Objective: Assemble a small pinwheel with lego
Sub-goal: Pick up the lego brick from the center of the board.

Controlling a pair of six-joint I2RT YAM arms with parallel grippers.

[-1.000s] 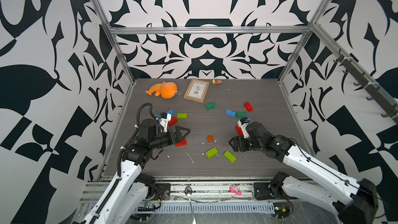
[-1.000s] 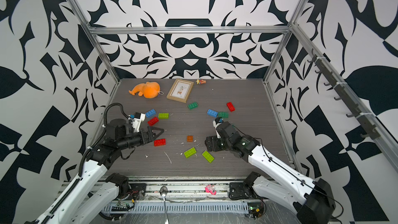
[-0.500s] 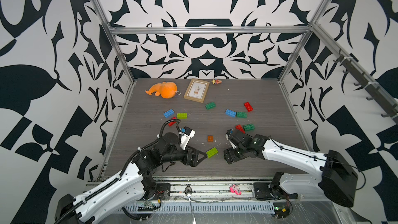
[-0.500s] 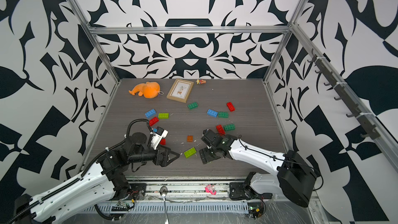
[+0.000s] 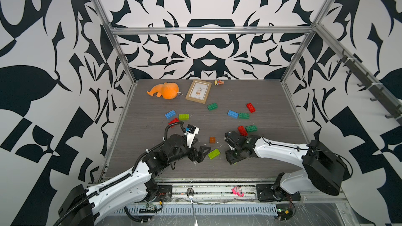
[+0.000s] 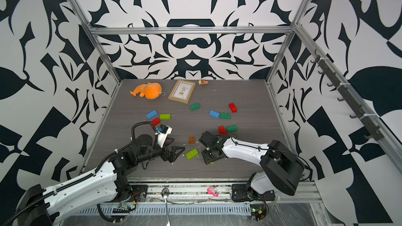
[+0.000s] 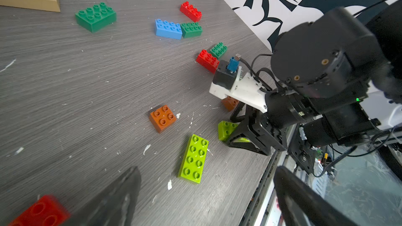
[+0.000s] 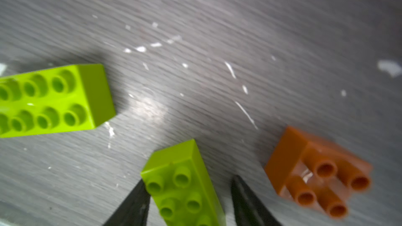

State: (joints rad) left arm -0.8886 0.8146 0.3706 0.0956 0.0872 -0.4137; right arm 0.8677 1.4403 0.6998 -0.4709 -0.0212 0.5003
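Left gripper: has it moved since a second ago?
Yes. The left gripper came forward, up to the lime green brick, which stayed put.

A lime brick (image 8: 185,188) between the jaws, perhaps touching.

The lego (image 5: 213,153) is red, blue, dark green, lime and orange-brown, the bench (image 5: 272,96) grey wood-grain, the walls (image 5: 206,51) black-and-white patterned.

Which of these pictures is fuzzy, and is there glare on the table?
Right wrist view: smeared throughout, the orange-brown brick worst, with a glare patch on the table. Left wrist view: crisp mid-frame, but the near red brick and the left arm's fingers are out of focus. In both top views: sharp, evenly lit.
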